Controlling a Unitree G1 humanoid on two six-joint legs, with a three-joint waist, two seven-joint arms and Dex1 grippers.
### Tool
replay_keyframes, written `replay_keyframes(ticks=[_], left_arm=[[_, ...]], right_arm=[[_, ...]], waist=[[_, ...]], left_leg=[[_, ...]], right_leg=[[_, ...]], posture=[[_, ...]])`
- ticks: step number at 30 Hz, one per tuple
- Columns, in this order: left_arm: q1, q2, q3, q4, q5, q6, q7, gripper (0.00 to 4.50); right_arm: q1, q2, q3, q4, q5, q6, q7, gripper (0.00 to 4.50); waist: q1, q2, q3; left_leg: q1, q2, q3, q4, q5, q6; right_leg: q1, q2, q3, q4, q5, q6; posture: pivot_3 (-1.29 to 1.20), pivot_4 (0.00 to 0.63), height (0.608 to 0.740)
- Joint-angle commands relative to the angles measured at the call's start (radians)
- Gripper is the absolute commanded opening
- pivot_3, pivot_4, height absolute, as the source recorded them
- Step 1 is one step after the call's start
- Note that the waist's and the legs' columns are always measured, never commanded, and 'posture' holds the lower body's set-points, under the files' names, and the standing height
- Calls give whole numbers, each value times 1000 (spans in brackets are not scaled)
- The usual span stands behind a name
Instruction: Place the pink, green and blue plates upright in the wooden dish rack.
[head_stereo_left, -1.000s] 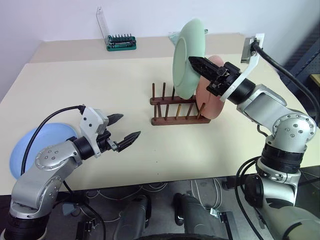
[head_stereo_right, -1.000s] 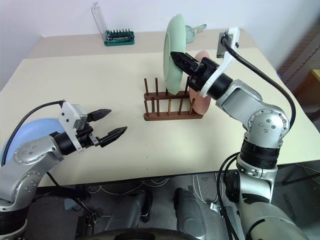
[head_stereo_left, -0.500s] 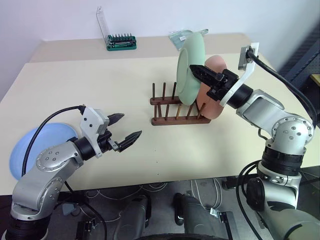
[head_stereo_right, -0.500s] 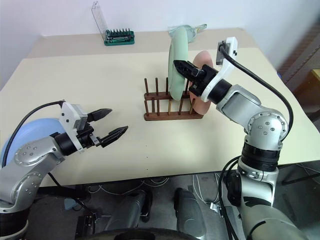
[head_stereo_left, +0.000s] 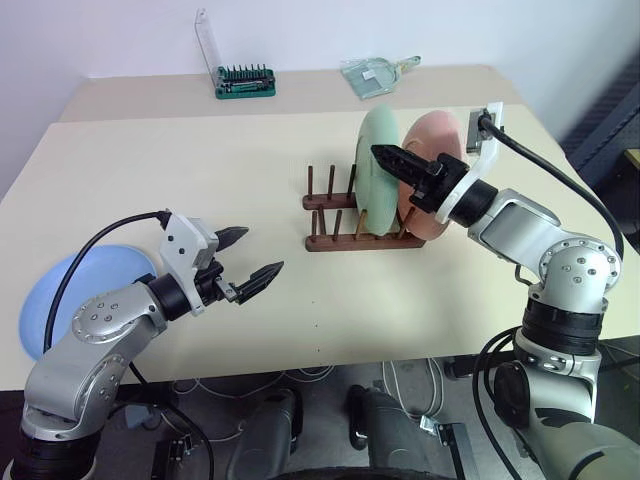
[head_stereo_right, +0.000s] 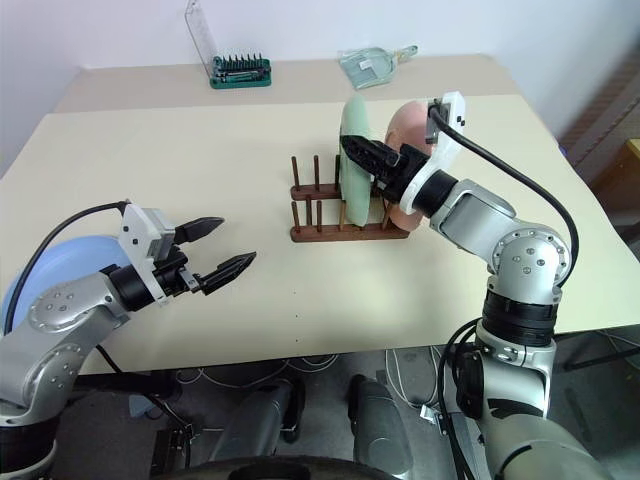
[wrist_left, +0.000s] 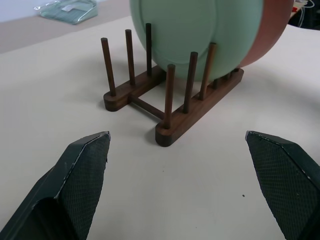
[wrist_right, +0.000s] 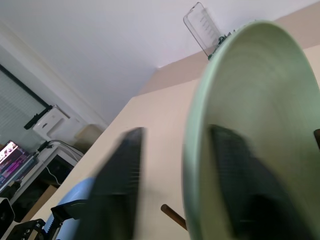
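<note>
Nearest you, the round light blue plastic plate (head_stereo_left: 70, 295) lies flat at the near left edge of the beige table (head_stereo_left: 200, 180), and just beside it your left gripper (head_stereo_left: 250, 256) hovers over the tabletop with its black fingers spread wide and nothing between them. Farther out, the small dark reddish-brown wooden dish rack (head_stereo_left: 335, 222) holds the pale mint green plate (head_stereo_left: 378, 165) and the pastel pink plate (head_stereo_left: 432, 170) upright between its pegs. Your right gripper (head_stereo_right: 362, 155) straddles the green plate's rim, fingers parted, one on each face.
</note>
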Motion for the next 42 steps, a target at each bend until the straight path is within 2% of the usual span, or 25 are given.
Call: replay_keyframes(ticks=[1, 14, 19, 23, 26, 32, 35, 38, 42], left_arm=[[-2, 4, -2, -20, 6, -13, 3, 4500], [-17, -14, 1, -4, 6, -25, 9, 4500], [-29, -24, 21, 9, 10, -29, 30, 4500], [-123, -92, 217, 97, 10, 20, 271, 4500], [-152, -74, 289, 130, 51, 91, 385, 4500], [-182, -43, 566, 178, 96, 330, 643, 4500], [-112, -17, 667, 174, 89, 423, 632, 4500], [-70, -13, 701, 171, 86, 474, 621, 4500], [8, -49, 781, 163, 66, 584, 605, 4500]], right_arm=[[-23, -19, -1, -33, 15, -8, 8, 4160], [-111, -97, 24, -68, -74, -65, 72, 4160], [-141, -141, 84, -90, -199, -124, 171, 4160], [-212, -286, 328, -152, -526, -348, 467, 4160], [-216, -316, 438, -139, -669, -476, 601, 4160], [-222, -269, 468, -67, -756, -564, 712, 4160], [-225, -254, 472, -39, -790, -597, 762, 4160], [-227, -237, 465, -27, -803, -606, 790, 4160], [-227, -212, 468, -6, -828, -623, 823, 4160]], waist=[[0, 0, 0], [0, 0, 0], [1, 0, 0], [1, 2, 1], [-7, 1, 1], [-4, 0, 1], [-2, 0, 1], [6, -1, 0], [1, -2, 0]], left_leg=[[0, 0, 0, 0, 0, 0], [-1, 0, 0, 0, 0, 0], [-1, 0, 0, 0, 0, 0], [-3, 0, 0, 2, 0, 1], [-3, 2, 0, 2, 0, 1], [-4, 1, 0, 3, -1, 0], [-3, 1, 0, 3, -1, 0], [-3, 1, -1, 3, -1, -1], [-3, 1, -1, 3, -2, -4]], right_leg=[[0, 0, 0, 0, 0, 0], [0, 0, 0, -1, 0, 0], [0, 0, -1, -1, 0, 0], [-2, 0, -2, -1, 1, 2], [-2, 2, -3, -1, 1, 9], [-2, 2, -3, -1, 4, 7], [-2, 2, -3, -1, 5, 6], [-2, 2, -3, -1, 5, 6], [-2, 1, -3, -1, 5, 5]], posture=[[0, 150, 740], [0, 150, 740], [0, 150, 740], [0, 150, 740], [0, 150, 740], [0, 150, 740], [0, 150, 740], [0, 150, 740], [0, 150, 740]])
